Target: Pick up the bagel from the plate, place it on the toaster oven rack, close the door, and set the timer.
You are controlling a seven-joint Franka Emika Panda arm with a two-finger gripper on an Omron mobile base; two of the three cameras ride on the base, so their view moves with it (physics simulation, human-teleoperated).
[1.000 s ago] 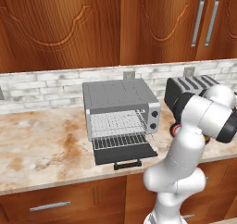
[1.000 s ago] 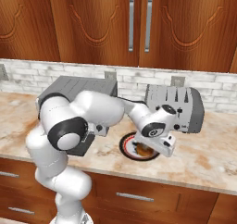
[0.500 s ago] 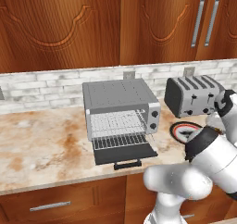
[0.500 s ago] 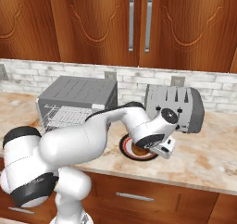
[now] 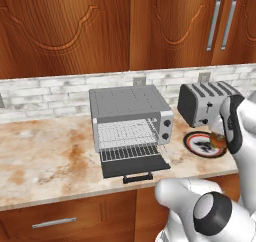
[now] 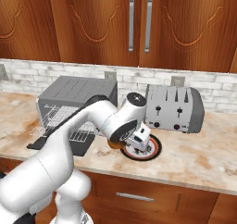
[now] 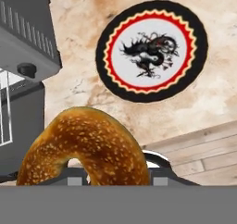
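— While my end effector (image 7: pixel 88 174) has the bagel (image 7: pixel 85 149) clamped between its fingers, clear above the plate (image 7: pixel 152 51), what should I mind most?

— I'd say the grip. From the hand view the ring lies roughly flat, so I judge a slow, level swing is safest.

— And where to?

— Across the counter (image 5: pixel 45 156) to the toaster oven (image 5: pixel 131 117), past the toaster (image 5: pixel 206 103). Its door (image 5: pixel 134 165) lies dropped open, and the rack (image 5: pixel 125 133) shows bare. I'd come in over the door, low enough to clear the roof, then lay the bagel flat before letting go.
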